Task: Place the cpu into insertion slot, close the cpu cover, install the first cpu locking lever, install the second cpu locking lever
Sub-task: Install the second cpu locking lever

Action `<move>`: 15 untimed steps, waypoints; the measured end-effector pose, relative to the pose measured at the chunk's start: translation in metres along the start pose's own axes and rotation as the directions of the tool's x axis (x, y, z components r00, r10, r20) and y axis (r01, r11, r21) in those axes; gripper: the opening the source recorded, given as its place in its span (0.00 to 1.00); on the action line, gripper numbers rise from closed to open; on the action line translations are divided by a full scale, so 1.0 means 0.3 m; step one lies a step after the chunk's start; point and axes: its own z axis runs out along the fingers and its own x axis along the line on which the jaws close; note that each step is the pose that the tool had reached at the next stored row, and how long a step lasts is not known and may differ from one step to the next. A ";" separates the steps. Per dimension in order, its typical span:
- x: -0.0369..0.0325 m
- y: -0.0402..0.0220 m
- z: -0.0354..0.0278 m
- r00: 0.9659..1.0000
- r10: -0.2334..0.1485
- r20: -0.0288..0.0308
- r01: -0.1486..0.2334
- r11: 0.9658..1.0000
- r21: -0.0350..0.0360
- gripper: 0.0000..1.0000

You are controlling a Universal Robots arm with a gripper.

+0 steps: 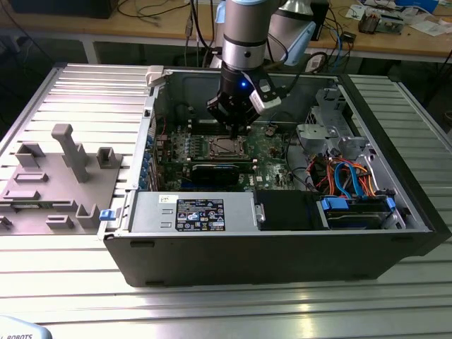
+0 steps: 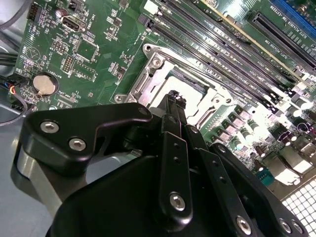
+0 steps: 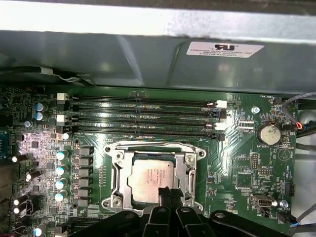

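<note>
The cpu [image 3: 154,177] sits in the insertion slot [image 3: 118,181], lower centre of the first wrist view, cpu cover [image 3: 183,160] down around it. Gripper [image 3: 164,193] fingers pressed together, above the cpu, inside the computer case [image 1: 282,254].

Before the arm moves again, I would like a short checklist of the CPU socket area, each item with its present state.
1. cpu lies in the insertion slot: ok.
2. cpu cover is down over the chip: ok, it frames it.
3. Locking levers fastened: cannot tell.
4. gripper is over the socket: ok, its tip is above the chip.
5. Gripper holds nothing: ok.
</note>
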 end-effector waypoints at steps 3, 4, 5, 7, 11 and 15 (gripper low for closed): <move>0.001 -0.014 0.000 1.000 0.000 0.000 0.000 1.000 0.000 0.11; 0.001 -0.031 0.001 1.000 0.000 0.000 0.000 1.000 -0.002 0.11; 0.002 -0.043 0.001 1.000 0.000 0.000 0.000 1.000 -0.002 0.11; 0.003 -0.063 0.001 1.000 0.000 0.000 0.000 1.000 -0.002 0.11; 0.006 -0.123 0.003 1.000 0.000 0.000 0.000 1.000 -0.003 0.11; 0.011 -0.157 0.004 1.000 0.000 0.001 0.000 1.000 -0.021 0.11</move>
